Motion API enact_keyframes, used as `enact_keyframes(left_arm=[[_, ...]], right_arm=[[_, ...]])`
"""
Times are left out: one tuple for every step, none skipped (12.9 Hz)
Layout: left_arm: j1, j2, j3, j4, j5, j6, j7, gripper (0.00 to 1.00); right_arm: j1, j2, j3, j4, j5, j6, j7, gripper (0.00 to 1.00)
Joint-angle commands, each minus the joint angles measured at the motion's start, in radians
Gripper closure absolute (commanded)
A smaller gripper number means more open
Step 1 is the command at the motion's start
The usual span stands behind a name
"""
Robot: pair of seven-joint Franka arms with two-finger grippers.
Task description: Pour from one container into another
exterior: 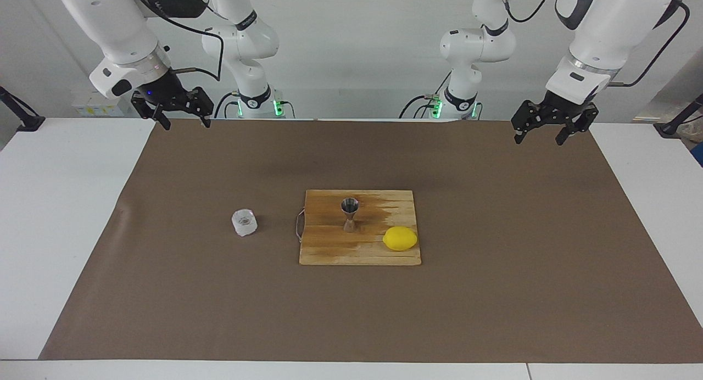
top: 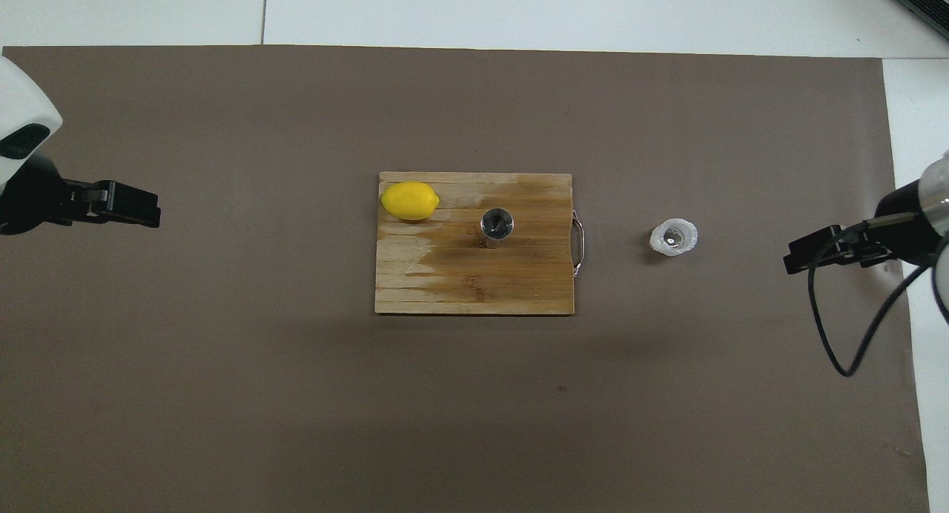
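The clear faceted glass cup (exterior: 245,222) stands upright on the brown mat, beside the board's wire handle, toward the right arm's end; it also shows in the overhead view (top: 674,237). The steel hourglass jigger (exterior: 350,215) stands upright near the middle of the wooden cutting board (exterior: 329,251), and shows from above in the overhead view (top: 496,224). My right gripper (exterior: 185,121) hangs open and empty in the air over its end of the mat (top: 795,259). My left gripper (exterior: 540,137) hangs open and empty over the other end (top: 148,209). Both are well apart from the cup and jigger.
A yellow lemon (exterior: 400,238) lies on the board's corner farther from the robots, toward the left arm's end (top: 409,201). The board (top: 445,290) has a wire handle (top: 580,242) facing the cup. The brown mat (exterior: 494,292) covers most of the white table.
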State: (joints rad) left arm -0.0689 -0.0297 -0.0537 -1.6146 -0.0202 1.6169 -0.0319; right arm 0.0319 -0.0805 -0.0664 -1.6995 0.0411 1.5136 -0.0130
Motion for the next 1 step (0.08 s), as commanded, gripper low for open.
enact_keyframes(left_arm=[[0.004,-0.019,0.0,-0.019,0.011,-0.002,0.014,0.0]], right_arm=[[-0.007,0.01,0.007,0.007,-0.027,0.013,0.035,0.0]])
